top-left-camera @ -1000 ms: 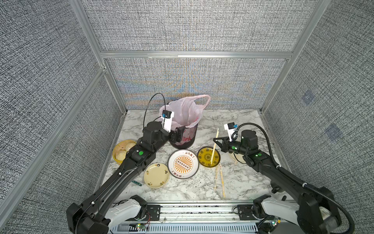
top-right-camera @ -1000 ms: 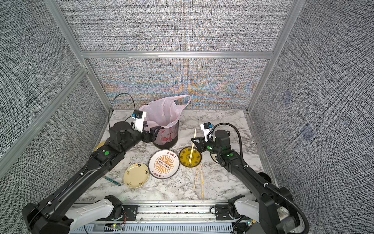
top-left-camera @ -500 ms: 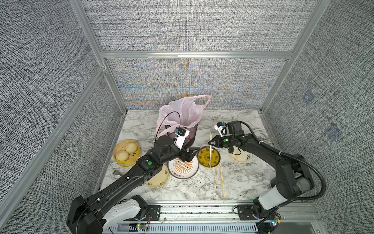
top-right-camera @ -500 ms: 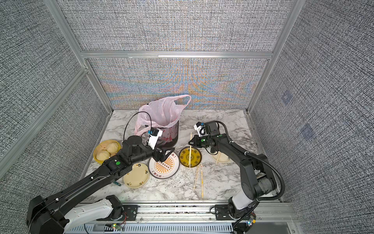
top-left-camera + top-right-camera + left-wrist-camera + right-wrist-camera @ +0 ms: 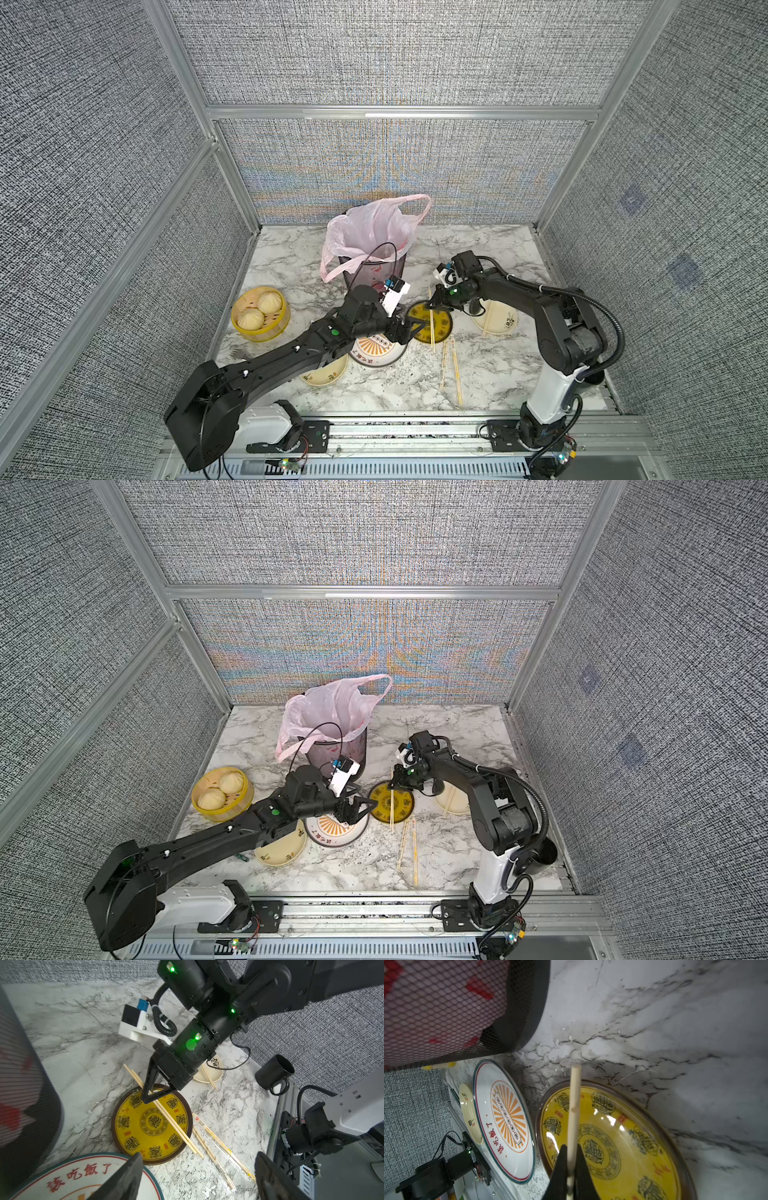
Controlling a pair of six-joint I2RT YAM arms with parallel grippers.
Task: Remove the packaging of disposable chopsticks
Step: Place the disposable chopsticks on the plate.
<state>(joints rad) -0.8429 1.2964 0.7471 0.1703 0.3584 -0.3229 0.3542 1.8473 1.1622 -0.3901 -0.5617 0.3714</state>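
Over the round yellow patterned plate (image 5: 113,1126), our right gripper (image 5: 148,1098) is clamped on a bare pair of thin pale wooden chopsticks (image 5: 166,1113) lying across it; our left gripper (image 5: 198,1155) hovers nearby, jaws wide, holding nothing. Just beside the plate, on the white marble table (image 5: 83,1043), two more pairs lie in long clear plastic sleeves (image 5: 227,1150) with red and yellow marks. We judge the sleeves light, limp and slippery, the sticks stiff yet snappable, so we would pinch a sleeve at its end, beyond the stick tips.

yellow plate (image 5: 128,1130), dark medallions; white plate (image 5: 508,1118), orange sunburst; tan chopsticks (image 5: 166,1114)
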